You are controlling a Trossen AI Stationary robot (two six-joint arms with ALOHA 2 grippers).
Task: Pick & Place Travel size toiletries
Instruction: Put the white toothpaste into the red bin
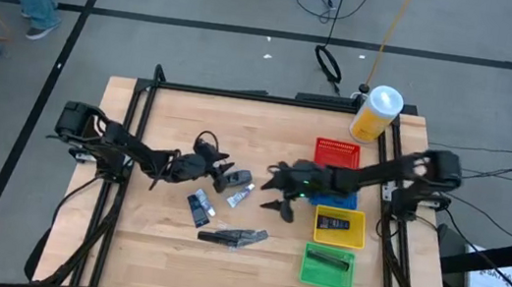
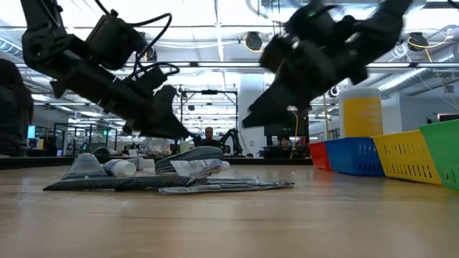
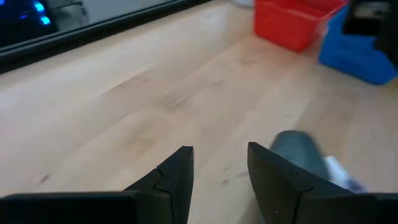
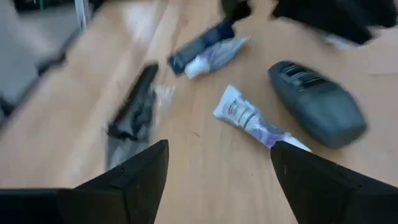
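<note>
Several travel-size toiletries lie loose on the table's middle: a dark grey bottle (image 1: 238, 177) (image 4: 317, 103), a white tube (image 1: 240, 197) (image 4: 247, 117), a blue-black tube (image 1: 198, 206) (image 4: 204, 45) and flat black sachets (image 1: 235, 237) (image 4: 133, 111). My left gripper (image 1: 223, 171) (image 3: 219, 177) is part shut, low over the wood just left of the dark grey bottle (image 3: 298, 152). My right gripper (image 1: 277, 194) (image 4: 219, 180) is wide open, hovering right of the white tube and pointing toward the pile. One dark item lies in the yellow basket (image 1: 338, 236), another in the green basket (image 1: 327, 277).
A red basket (image 1: 337, 154) and a blue basket (image 1: 356, 196) stand at the right, the blue one partly under my right arm. A yellow canister with a white lid (image 1: 376, 113) stands at the far right corner. Bare wood lies on the far and near left.
</note>
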